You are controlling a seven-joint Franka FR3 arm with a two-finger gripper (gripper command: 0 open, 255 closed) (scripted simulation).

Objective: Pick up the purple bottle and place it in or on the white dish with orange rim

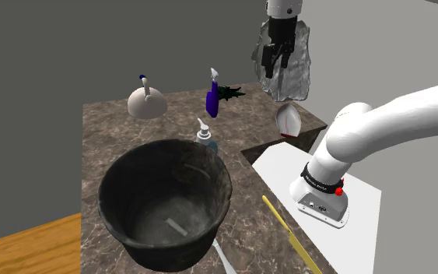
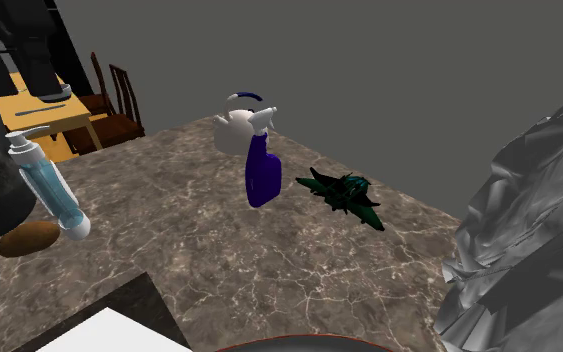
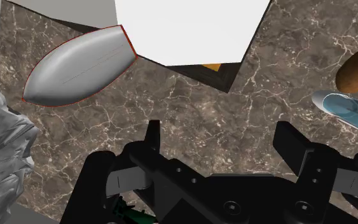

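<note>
One black bucket [image 1: 166, 202] sat nearest on the desk [image 1: 108, 132], then one clear pump bottle [image 1: 204, 134]. Beyond it, near the desk's far edge, one purple bottle [image 1: 212, 97] stood upright, long axis vertical, nozzle on top. Up near one red-rimmed dish [image 1: 289, 121], the claw [image 3: 219, 130] gaped wide, holding nothing.

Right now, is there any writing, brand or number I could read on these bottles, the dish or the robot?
No text here can be read.
On the dark band at the arm's foot: faint pale marks, too small to read.
On the purple bottle, the clear pump bottle and the dish: no label shows.
</note>
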